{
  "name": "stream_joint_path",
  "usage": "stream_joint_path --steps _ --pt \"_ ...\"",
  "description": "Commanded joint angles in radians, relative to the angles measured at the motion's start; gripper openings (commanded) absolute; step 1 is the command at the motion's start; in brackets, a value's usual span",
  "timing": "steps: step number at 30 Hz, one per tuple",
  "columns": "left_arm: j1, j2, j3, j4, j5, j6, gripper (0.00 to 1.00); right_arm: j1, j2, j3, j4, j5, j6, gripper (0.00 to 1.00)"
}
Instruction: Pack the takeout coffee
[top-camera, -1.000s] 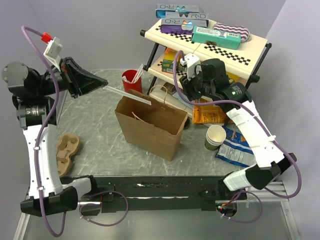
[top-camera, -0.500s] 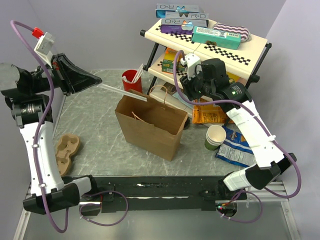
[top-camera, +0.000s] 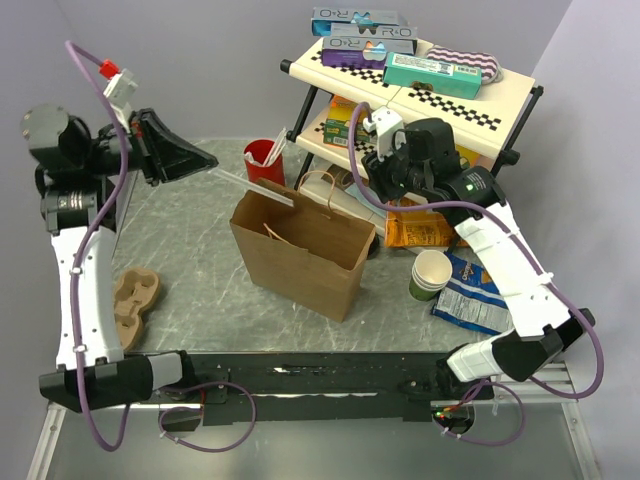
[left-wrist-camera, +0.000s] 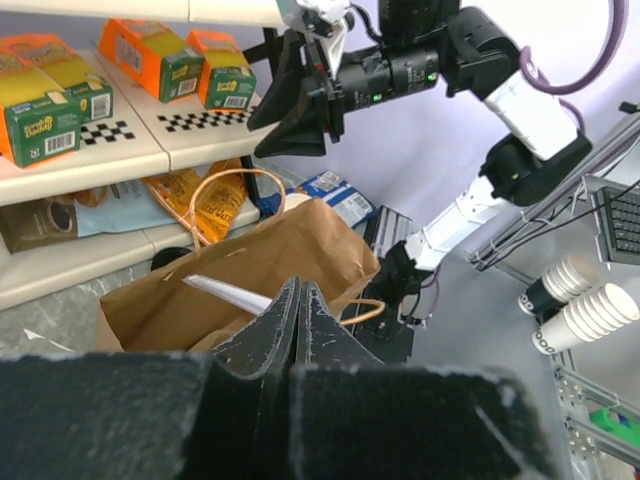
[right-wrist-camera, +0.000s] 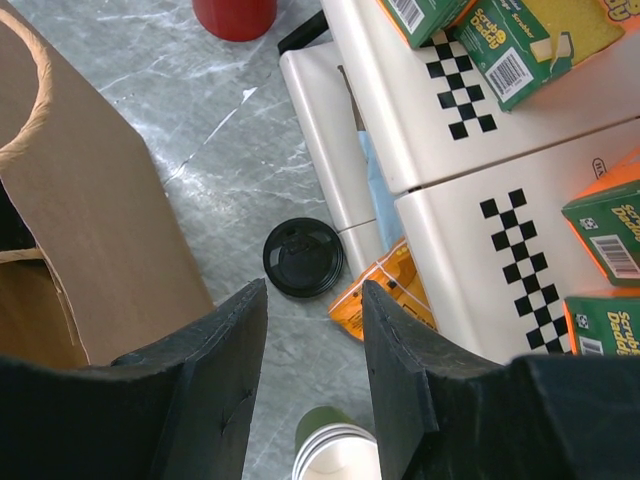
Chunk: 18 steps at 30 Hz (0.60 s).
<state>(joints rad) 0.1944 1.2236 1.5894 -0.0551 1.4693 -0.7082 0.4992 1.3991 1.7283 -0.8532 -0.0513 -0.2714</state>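
Only wrist cam shows takeout coffee (right-wrist-camera: 303, 258) (lidded) below parted right claw (right-wrist-camera: 312, 292); left claw (left-wrist-camera: 300, 296) pinches stick (top-camera: 255, 186).

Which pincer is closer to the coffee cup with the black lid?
The right. The right pincer hangs open above the takeout coffee, beside the shelf. The left pincer is away past the paper bag, shut on a thin white stick.
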Motion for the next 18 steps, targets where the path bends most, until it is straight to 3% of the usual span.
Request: stream_joint_path --steps 1,5,7,18 --pt "-0.073 0.037 0.107 -0.319 -0.072 0.283 0.01 -0.011 -0.055 -0.007 0.016 0.018 -0.005 0.50" --pt "-0.174 0.124 0.220 -0.638 -0.194 0.591 0.01 -0.013 -0.064 -0.015 0.013 0.019 -0.006 0.50" --pt "-0.240 0.149 0.271 -0.753 -0.269 0.665 0.01 -0.014 -0.069 -0.018 0.014 0.021 -0.006 0.50" --pt "-0.427 0.211 0.256 -0.753 -0.452 0.770 0.01 -0.025 -0.092 -0.049 0.022 0.019 -0.006 0.51"
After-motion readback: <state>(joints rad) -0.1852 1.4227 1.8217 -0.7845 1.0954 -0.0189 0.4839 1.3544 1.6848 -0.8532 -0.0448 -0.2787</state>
